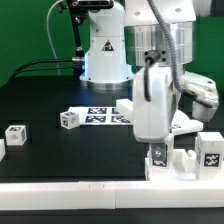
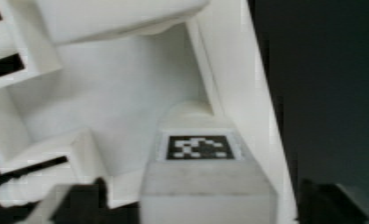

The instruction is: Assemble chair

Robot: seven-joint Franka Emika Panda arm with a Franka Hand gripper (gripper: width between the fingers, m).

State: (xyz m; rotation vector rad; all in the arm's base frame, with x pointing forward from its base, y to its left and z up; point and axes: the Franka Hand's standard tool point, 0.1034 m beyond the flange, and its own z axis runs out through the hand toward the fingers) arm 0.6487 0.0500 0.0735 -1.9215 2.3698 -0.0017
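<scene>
My gripper [image 1: 156, 68] is partly open around a tall white chair slab [image 1: 149, 105], upright over the front right of the table. Under its lower end is a chunky white piece [image 1: 183, 160]. I cannot tell whether the slab touches it. In the wrist view the slab [image 2: 128, 90] fills only the lower middle of the picture and carries a square tag [image 2: 202, 148]. It sits between the dark fingers [image 2: 53, 203] of my gripper [image 2: 202, 208].
Two small tagged white cubes [image 1: 15, 133] [image 1: 68, 119] lie on the black table at the exterior view's left. The marker board [image 1: 100, 113] lies in the middle. Another tagged block [image 1: 211, 150] stands at the right. A white border rail [image 1: 90, 196] runs along the front.
</scene>
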